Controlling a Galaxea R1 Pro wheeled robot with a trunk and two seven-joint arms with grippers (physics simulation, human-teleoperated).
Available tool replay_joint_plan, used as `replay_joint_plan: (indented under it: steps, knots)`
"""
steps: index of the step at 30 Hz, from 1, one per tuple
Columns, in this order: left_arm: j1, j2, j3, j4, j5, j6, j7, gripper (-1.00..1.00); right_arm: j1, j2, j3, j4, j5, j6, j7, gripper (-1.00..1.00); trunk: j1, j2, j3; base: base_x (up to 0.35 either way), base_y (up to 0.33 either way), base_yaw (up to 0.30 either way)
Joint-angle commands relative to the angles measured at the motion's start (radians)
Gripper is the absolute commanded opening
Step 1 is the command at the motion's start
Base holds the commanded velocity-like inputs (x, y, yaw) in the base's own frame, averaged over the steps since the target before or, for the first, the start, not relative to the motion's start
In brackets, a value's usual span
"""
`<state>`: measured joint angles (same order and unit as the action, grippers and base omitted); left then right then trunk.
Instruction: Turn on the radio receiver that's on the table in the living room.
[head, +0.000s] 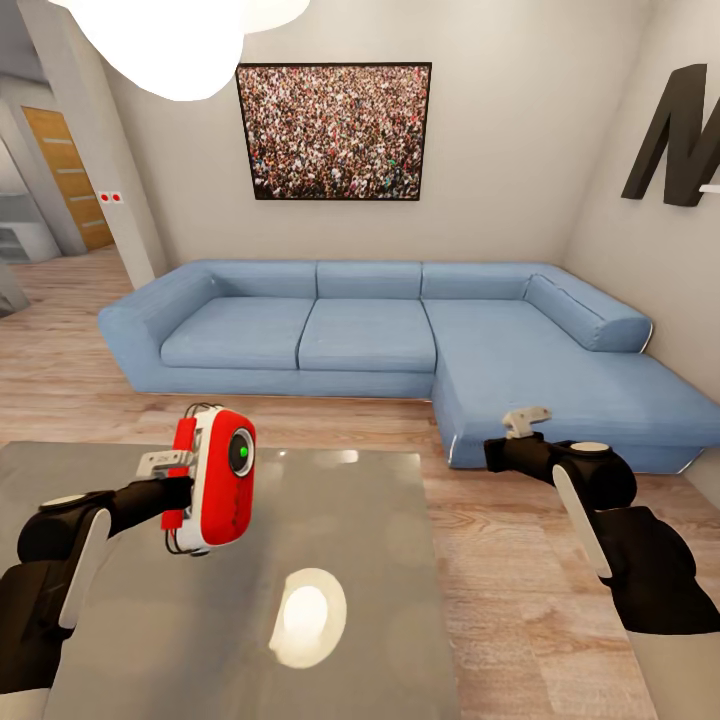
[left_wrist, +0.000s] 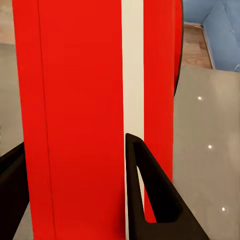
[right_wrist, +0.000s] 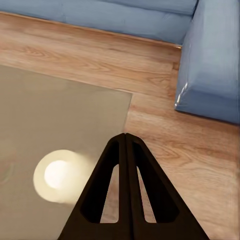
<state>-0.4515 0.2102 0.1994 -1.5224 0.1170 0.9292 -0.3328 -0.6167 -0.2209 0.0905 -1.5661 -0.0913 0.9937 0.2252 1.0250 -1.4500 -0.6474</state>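
Radio receiver held above table, sofa beyond

Head camera high, facing forward and down over the table toward the sofa, left wrist camera pressed close to the radio, right wrist camera above the table's edge, all sharing the grey tabletop.

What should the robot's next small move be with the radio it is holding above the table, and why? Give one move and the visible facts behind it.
Probably hold the radio still and draw the right gripper farther away to the right, as the light on the radio's round dial is already green. The left gripper holds the radio upright above the grey table, red front toward the camera, while the right gripper is shut and idle off to the side, over the floor.
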Motion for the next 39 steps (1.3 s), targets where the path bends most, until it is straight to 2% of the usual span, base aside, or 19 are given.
replay_joint_plan:
  steps: [1, 3, 5, 9, 11, 14, 20, 23, 39]
  knots:
    - [-0.001, 0.0, 0.0, 0.0, 0.006, 0.0, 0.001, -1.0, 0.0, 0.0, 0.0, 0.001, 0.0, 0.0, -0.003, -1.0, 0.0, 0.0, 0.0, 0.0, 0.0, 0.0]
    - [0.0, 0.0, 0.0, 0.0, 0.006, 0.0, 0.002, -1.0, 0.0, 0.0, -0.001, 0.001, 0.0, 0.0, -0.007, -1.0, 0.0, 0.0, 0.0, 0.0, 0.0, 0.0]
    - [-0.001, 0.0, 0.0, 0.001, 0.006, 0.0, 0.004, -1.0, 0.0, 0.001, -0.018, 0.001, -0.001, 0.001, -0.008, -1.0, 0.0, 0.0, 0.0, 0.0, 0.0, 0.0]
    - [0.0, 0.0, 0.0, 0.001, 0.006, 0.0, 0.005, -1.0, 0.0, 0.001, -0.114, 0.001, -0.001, 0.002, -0.01, -1.0, 0.0, 0.0, 0.0, 0.0, 0.0, 0.0]
    - [-0.001, 0.0, 0.0, 0.0, 0.006, 0.0, 0.006, -1.0, 0.0, 0.001, -0.126, 0.001, -0.001, 0.002, -0.01, -1.0, 0.0, 0.0, 0.0, 0.0, 0.0, 0.0]
    - [-0.001, 0.0, 0.0, -0.001, 0.005, 0.0, 0.006, -1.0, 0.0, 0.0, -0.133, 0.001, 0.0, 0.002, -0.015, -1.0, 0.0, 0.0, 0.0, 0.0, 0.0, 0.0]
    - [-0.001, 0.0, 0.0, -0.001, 0.004, 0.0, 0.006, -1.0, 0.0, 0.0, -0.136, 0.001, 0.0, 0.001, -0.102, -1.0, 0.0, 0.0, 0.0, 0.0, 0.0, 0.0]
    - [0.0, 0.001, 0.0, -0.001, 0.004, 0.0, 0.006, -1.0, 0.0, 0.0, -0.135, 0.001, -0.001, 0.001, -0.125, -1.0, 0.0, 0.0, 0.0, 0.0, 0.0, 0.0]
    - [-0.001, 0.005, 0.002, -0.001, 0.005, 0.0, 0.006, -1.0, 0.0, 0.002, -0.132, 0.001, -0.004, -0.001, -0.132, -1.0, 0.0, 0.0, 0.0, 0.0, 0.0, 0.0]
